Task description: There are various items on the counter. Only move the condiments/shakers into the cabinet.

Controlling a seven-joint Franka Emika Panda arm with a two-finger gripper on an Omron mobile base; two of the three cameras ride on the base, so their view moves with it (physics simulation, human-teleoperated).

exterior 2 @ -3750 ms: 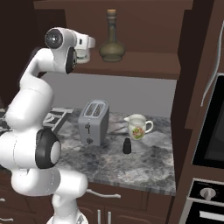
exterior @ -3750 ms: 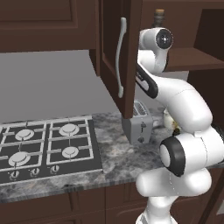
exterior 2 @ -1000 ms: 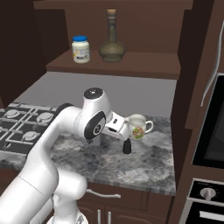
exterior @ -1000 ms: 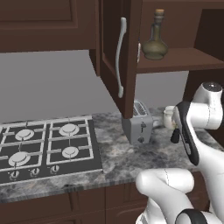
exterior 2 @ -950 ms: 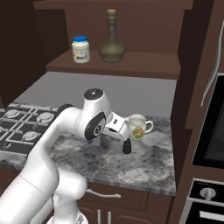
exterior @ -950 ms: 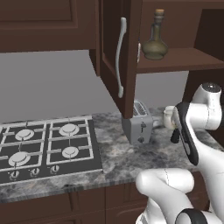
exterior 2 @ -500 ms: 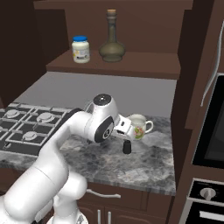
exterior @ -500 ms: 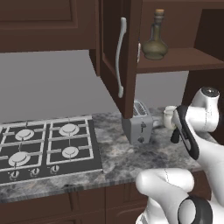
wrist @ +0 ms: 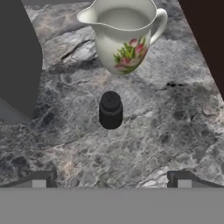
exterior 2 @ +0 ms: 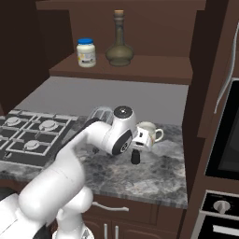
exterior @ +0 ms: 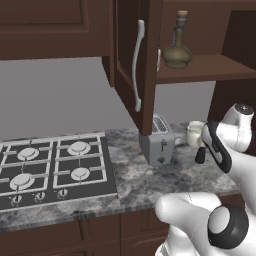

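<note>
Hob [exterior: 50,167] fills the lower left of the left base view, black with four burners, set into the grey speckled surface [exterior: 185,175]. Right of it, near the frame's centre, the cabinet [exterior: 200,70] door hangs open with its long curved silver handle [exterior: 136,65] facing us. Below the door's bottom edge sits the silver toaster [exterior: 159,142]. On the shelf in the upper right stands the olive-brown bottle [exterior: 177,45] with its cork. In the right base view the blue-lidded jar [exterior 2: 86,52] stands just left of that bottle [exterior 2: 119,44] on the same shelf, near but apart from it.

Further right on the surface, the cream mug [exterior: 195,134] stands behind the tiny black shaker [exterior: 200,155], which is upright on the stone at the right of the left base view. The white arm bends over this spot from the lower right.

In the hand view the shaker [wrist: 110,109] sits in the middle of the frame, and the flowered mug [wrist: 124,33] is at the top centre, near it but not touching. The toaster's dark side fills the upper left. The claw [wrist: 111,179] is spread wide and holds nothing; its two dark tips [wrist: 38,179] rise at the bottom left and bottom right, with the shaker above the gap between them. In the right base view the claw [exterior 2: 138,145] hangs just over the shaker [exterior 2: 136,158], in front of the mug [exterior 2: 148,133].
</note>
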